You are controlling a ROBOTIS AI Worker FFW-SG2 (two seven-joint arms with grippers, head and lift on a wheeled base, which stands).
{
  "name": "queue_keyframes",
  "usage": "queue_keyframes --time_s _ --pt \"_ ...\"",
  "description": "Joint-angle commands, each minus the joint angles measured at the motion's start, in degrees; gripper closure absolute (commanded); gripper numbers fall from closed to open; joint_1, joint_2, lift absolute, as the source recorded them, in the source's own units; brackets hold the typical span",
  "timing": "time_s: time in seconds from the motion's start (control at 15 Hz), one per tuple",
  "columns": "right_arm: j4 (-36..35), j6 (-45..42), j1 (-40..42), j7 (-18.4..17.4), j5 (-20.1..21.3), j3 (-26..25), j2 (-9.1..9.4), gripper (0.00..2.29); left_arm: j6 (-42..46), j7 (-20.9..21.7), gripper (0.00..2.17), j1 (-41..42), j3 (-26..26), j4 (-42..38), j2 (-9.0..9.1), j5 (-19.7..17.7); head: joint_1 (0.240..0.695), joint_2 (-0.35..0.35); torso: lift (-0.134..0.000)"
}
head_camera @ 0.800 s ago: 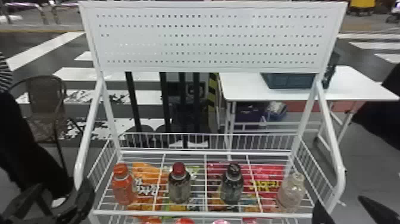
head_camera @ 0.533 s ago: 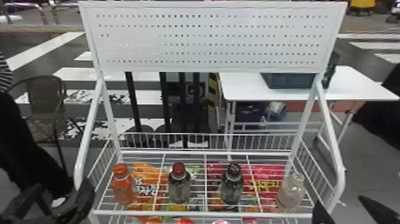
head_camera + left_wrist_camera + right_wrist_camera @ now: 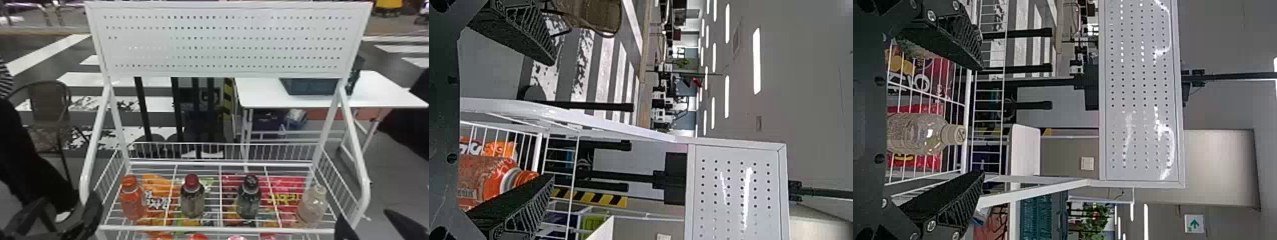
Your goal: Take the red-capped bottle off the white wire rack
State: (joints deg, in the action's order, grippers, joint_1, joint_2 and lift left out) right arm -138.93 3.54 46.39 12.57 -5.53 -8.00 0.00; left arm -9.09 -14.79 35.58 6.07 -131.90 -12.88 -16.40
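A: Nearest first. Claws?

B: Left claw (image 3: 65, 209) at the rack's near left corner, fingers wide apart, nothing between them. Right claw (image 3: 364, 218) by the near right corner, also spread wide, empty.

A: And the red-capped bottle (image 3: 192, 201)?

B: Upright on the wire shelf of the white wire rack (image 3: 191, 228), second from left. Orange bottle (image 3: 132, 202) to its left, dark-capped bottle (image 3: 249, 201) to its right, clear bottle (image 3: 311, 207) at the right end. None gripped.

A: Below the wires?

B: Bright snack bags (image 3: 287, 191), seen through the shelf.

A: Farther off?

B: Rack's holed white panel (image 3: 223, 41), raised over the shelf. Behind, to the right, a white table (image 3: 261, 92) bearing a dark bin (image 3: 309, 86). Off left, a chair (image 3: 48, 99) by painted floor stripes (image 3: 92, 79).
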Motion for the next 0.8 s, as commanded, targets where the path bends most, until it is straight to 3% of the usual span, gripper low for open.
queue_keyframes --time_s 0.0,0.4,0.73 --pt "0.1 0.1 -0.2 0.0 0.1 0.0 0.05 0.15 1.4 -0.1 0.09 0.6 -1.4 1.3 0.49 0.4 0.499 0.0 0.0" --pt "0.9 0.3 -0.7 0.0 0.1 -0.2 0.05 0.15 13.7 -0.7 0.09 0.7 -13.9 12.1 0.66 5.6 0.499 0.0 0.0" --pt "1.2 0.3 -1.0 0.0 0.2 -0.2 0.05 0.15 17.6 -3.1 0.08 -4.5 -23.9 20.6 0.66 9.3 0.499 0.0 0.0"
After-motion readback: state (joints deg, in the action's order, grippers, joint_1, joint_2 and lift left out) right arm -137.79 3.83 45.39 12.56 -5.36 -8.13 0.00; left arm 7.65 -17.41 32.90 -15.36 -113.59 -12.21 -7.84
